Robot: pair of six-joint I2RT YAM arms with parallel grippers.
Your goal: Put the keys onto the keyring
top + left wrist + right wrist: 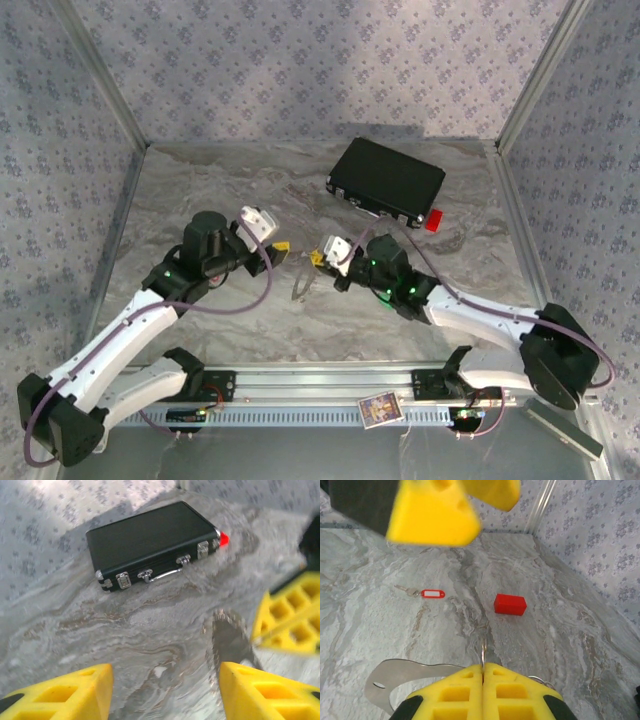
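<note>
One case, two red blocks, one red-tagged key, one keyring, two end effectors

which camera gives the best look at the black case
The left wrist view: the black case lies close and whole, its latches, handle and metal corners plain. The top external view has the case small and far, a dark rectangle with a red block by its right end.

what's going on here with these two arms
The right end effector is shut on the keyring, a thin metal ring, with a flat silver piece right beside it. The left end effector is open, close in front of it, holding nothing. A key with a red-and-white tag lies on the table, not yet on the ring.
</note>
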